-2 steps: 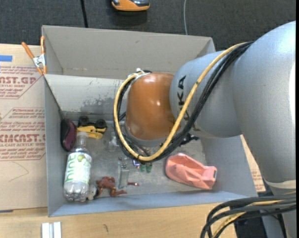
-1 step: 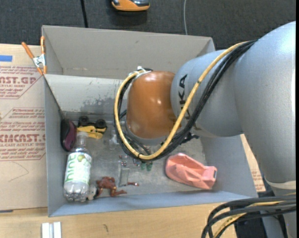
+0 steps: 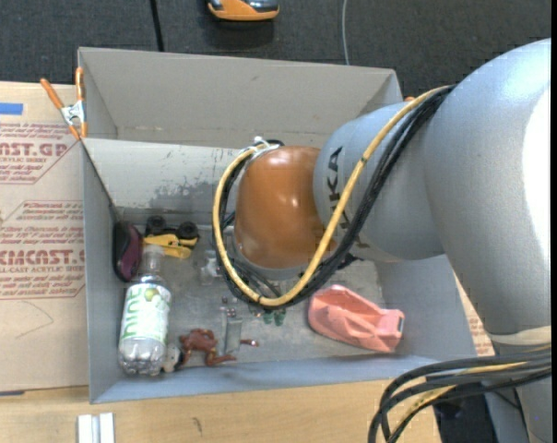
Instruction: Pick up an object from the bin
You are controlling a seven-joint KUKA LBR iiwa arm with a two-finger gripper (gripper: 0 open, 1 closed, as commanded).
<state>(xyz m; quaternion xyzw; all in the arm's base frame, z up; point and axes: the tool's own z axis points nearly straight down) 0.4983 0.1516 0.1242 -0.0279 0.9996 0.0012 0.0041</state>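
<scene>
The gripper (image 3: 231,323) is hanging low over the middle of the grey metal bin (image 3: 103,201) under its orange cover (image 3: 274,206), its spread impossible to tell, the small reddish-brown toy figure (image 3: 200,342) lying just near-left of it and the pink crumpled soft lump (image 3: 357,319) sitting to its right

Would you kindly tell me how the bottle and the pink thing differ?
The bottle is clear with a green-and-white label; the pink thing is plain and opaque. The bottle is a smooth cylinder; the pink thing looks crumpled. The bottle lies left, the pink thing right. Both lie on the bin floor.
</scene>
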